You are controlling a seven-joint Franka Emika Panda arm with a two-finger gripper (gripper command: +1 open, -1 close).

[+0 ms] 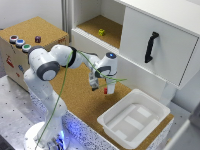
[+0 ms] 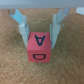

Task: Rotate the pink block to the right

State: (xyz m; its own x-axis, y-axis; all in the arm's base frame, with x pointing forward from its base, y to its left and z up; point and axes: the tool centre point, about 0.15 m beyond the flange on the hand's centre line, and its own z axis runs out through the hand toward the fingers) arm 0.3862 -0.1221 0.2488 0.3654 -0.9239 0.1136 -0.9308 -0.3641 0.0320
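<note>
Pink block (image 2: 39,49), lettered "A" on top and "D" on its front face, is seen filling the centre of the wrist view, held above the cork counter (image 2: 12,62) with the fingers (image 2: 23,26) of the hand (image 2: 40,30) closed on its two sides. In the exterior view the block (image 1: 105,90) is a small red speck at mid-frame, directly under the hand (image 1: 95,86) of the white arm (image 1: 60,57). A white tray (image 1: 134,119) is shown at lower right, a cabinet door with a black handle (image 1: 150,47) at upper right, and a yellow block (image 1: 101,32) on the shelf beyond. The grasp and lift appear to be done: a twist of the wrist to the right is called for next.
</note>
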